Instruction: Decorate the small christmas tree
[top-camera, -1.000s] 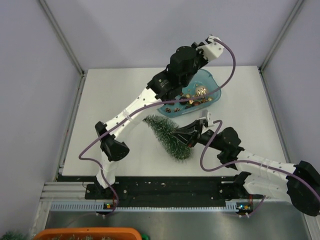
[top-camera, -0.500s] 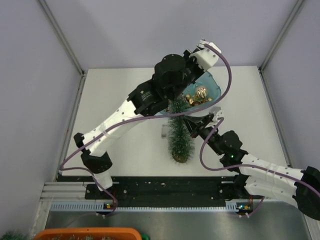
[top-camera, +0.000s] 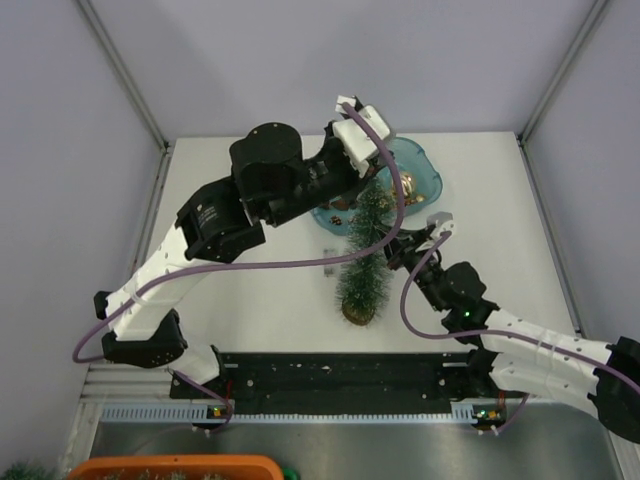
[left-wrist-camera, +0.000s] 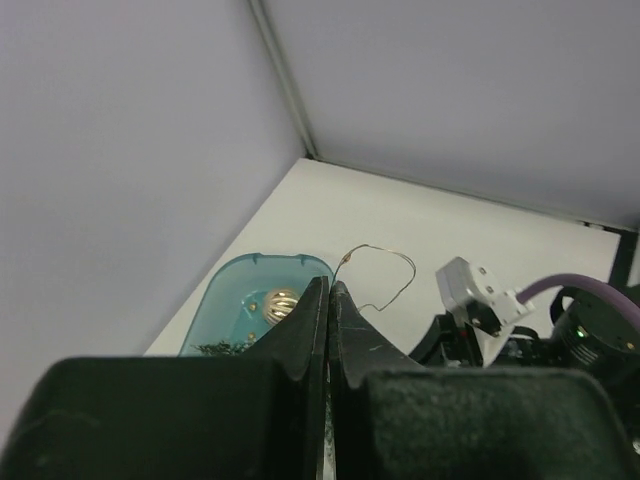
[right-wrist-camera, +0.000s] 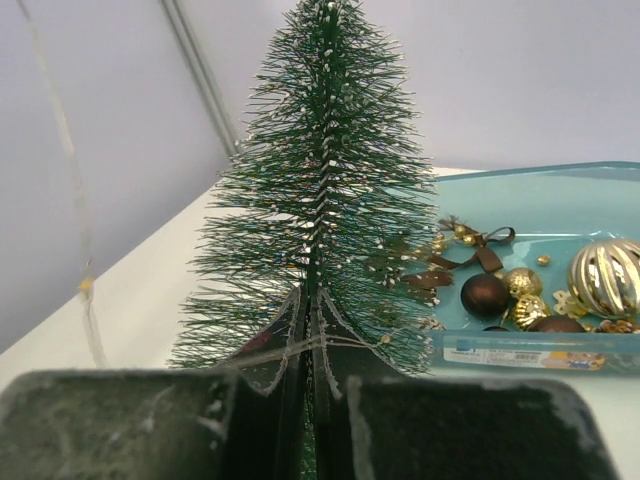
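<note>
The small christmas tree stands upright on its brown base mid-table; it fills the right wrist view. My right gripper is shut on the tree's stem about halfway up the bristles, with a thin wire lying across its fingers. My left gripper is raised above the tree top and shut on a thin light wire that loops out from its fingertips. The wire hangs at the left of the right wrist view.
A translucent blue tray behind the tree holds gold and brown baubles and bows. A small clear box lies left of the tree. Walls enclose three sides of the table.
The tree went from lying tilted to standing upright in my right gripper. My left arm rose and swung back, drawing the wire up.
</note>
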